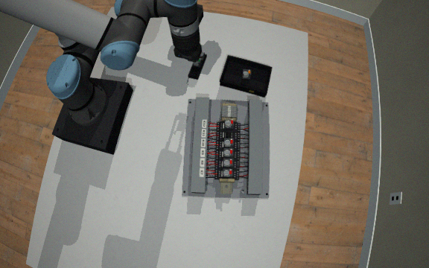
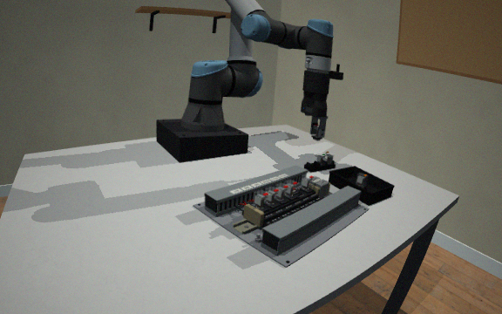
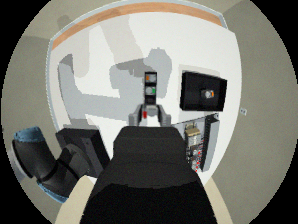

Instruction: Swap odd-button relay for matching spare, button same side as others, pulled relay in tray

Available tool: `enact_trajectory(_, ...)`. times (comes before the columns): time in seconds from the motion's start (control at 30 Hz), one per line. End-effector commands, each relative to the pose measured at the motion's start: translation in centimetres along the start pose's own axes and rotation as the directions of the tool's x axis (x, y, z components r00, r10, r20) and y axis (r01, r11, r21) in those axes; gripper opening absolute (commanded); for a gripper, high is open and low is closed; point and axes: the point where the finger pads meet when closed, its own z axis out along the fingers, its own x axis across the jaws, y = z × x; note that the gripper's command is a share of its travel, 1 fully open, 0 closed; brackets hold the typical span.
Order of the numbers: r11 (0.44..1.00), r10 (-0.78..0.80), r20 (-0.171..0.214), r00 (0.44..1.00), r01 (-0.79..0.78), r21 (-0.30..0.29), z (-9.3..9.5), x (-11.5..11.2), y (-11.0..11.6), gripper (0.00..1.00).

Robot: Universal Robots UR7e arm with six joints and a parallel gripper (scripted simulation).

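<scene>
My gripper is shut on a spare relay and holds it well above the table, straight over the black spare holder. The held relay's button is red. A relay with a green button still stands in the holder. The relay row on the panel shows red buttons. Its second socket from the far end is empty. The orange-button relay lies in the black tray.
Two long grey wiring ducts flank the relay row on the grey panel. The arm's black base block stands at the table's far left. The tray sits right of the holder.
</scene>
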Motion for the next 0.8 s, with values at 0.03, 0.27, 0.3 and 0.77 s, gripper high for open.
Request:
enact_trajectory(0.03,1.000,0.000,-0.001,1.000,0.000,0.000,0.04,0.05,-0.01,0.00)
enact_trajectory(0.27,1.000,0.000,-0.001,1.000,0.000,0.000,0.12,0.05,-0.02,0.00)
enact_trajectory(0.3,1.000,0.000,-0.001,1.000,0.000,0.000,0.16,0.05,-0.02,0.00)
enact_trajectory(0.77,1.000,0.000,-0.001,1.000,0.000,0.000,0.25,0.06,-0.02,0.00)
